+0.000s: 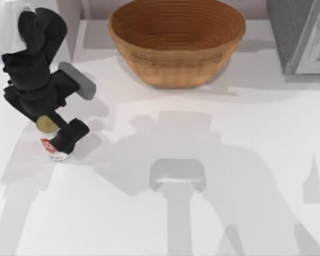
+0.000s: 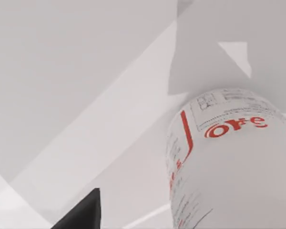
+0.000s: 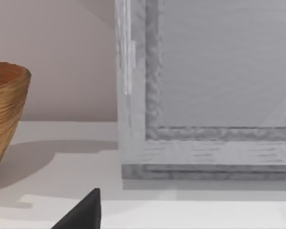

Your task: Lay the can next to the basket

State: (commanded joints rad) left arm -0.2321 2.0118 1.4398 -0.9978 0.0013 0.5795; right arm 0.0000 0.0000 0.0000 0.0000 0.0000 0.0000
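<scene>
Here, left gripper [image 1: 57,137] open around the can [image 1: 52,148] at table's [image 1: 229,160] left, well apart from basket [image 1: 176,42], right gripper's jaws unreadable.

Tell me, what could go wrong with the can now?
The left gripper sits around the can far from the basket. The can might slip or tip on the way. It might also bump the basket's wall, or roll across the table once laid down.
</scene>
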